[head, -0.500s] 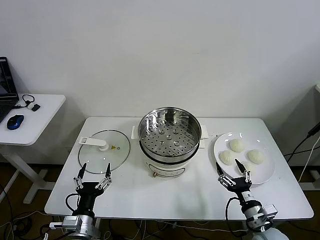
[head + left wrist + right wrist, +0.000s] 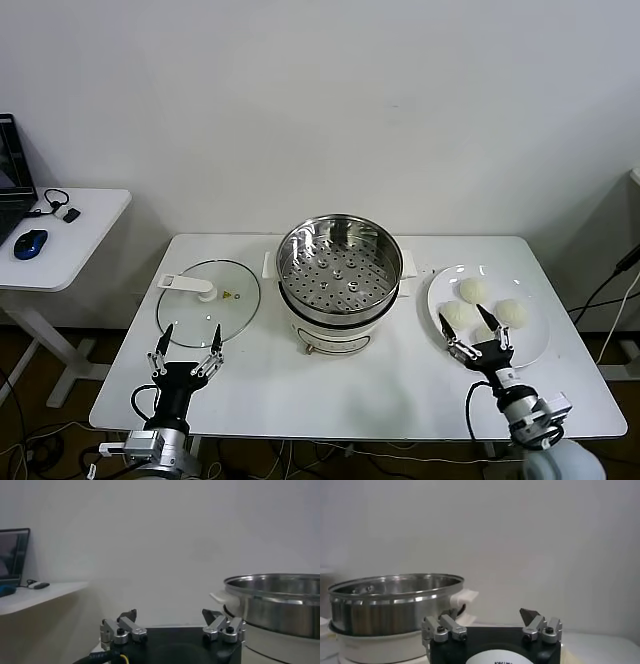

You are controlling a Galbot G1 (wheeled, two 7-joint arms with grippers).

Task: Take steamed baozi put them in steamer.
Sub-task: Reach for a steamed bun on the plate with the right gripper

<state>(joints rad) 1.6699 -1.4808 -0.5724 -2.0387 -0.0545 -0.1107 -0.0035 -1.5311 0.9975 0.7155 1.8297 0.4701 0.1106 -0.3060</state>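
The steel steamer (image 2: 338,270) stands mid-table, its perforated tray bare. It also shows in the left wrist view (image 2: 280,600) and the right wrist view (image 2: 395,600). Three baozi (image 2: 472,290), (image 2: 511,312), (image 2: 455,315) lie on the white plate (image 2: 530,345) at the right; a fourth is mostly hidden behind my right gripper. My right gripper (image 2: 465,320) is open and empty over the plate's near side, shown also in its wrist view (image 2: 490,614). My left gripper (image 2: 191,335) is open and empty near the front left edge, shown also in its wrist view (image 2: 170,616).
A flat glass lid (image 2: 208,295) with a white handle lies left of the steamer, just beyond my left gripper. A side table (image 2: 85,225) at far left holds a blue mouse (image 2: 30,243) and a laptop (image 2: 10,170). A wall stands behind.
My right gripper has moved a little to the right and farther over the plate, among the baozi. The left arm has not moved.
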